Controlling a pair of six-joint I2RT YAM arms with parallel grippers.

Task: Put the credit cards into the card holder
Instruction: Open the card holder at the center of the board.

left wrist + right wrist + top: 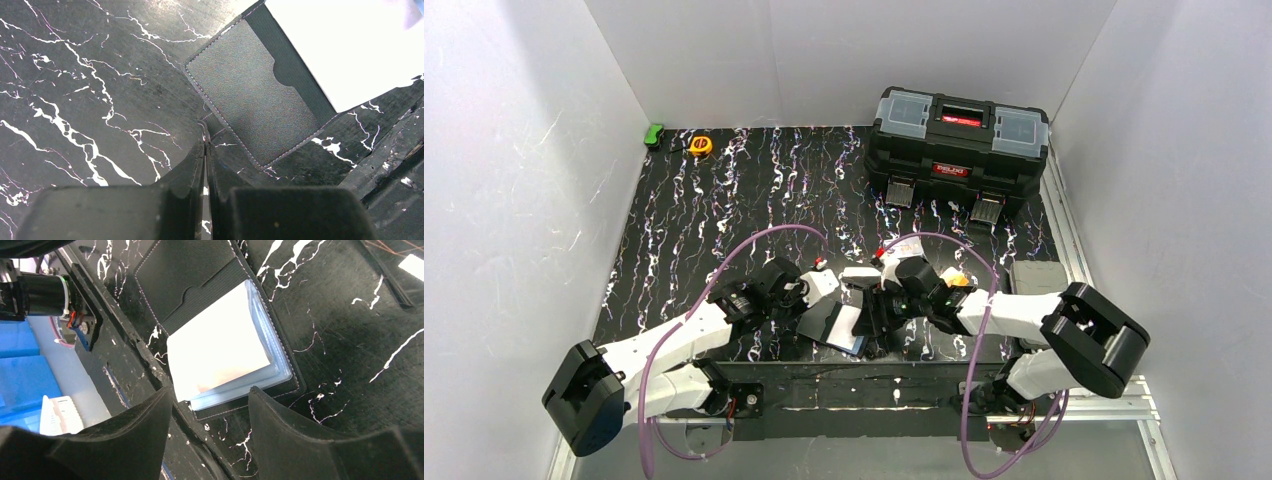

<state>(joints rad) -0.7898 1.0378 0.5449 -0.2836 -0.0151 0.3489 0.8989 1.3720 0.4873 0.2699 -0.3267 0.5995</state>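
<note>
Noted black leather-like folding card holder [839, 322] unfolded; left gripper [205, 150] closed tight at its corner, not pinning it; right gripper [210, 392] spread wide, empty, astride bluish sleeves [280, 367]

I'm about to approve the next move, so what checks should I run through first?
1. Card holder lying open, sleeves exposed: ok.
2. Right pincer open and empty: ok.
3. Left pincer shut beside the holder's flap; pinning it: no.
4. Pale card lying free just beyond the holder: ok.
5. Top sleeve already filled: cannot tell, glare.
</note>
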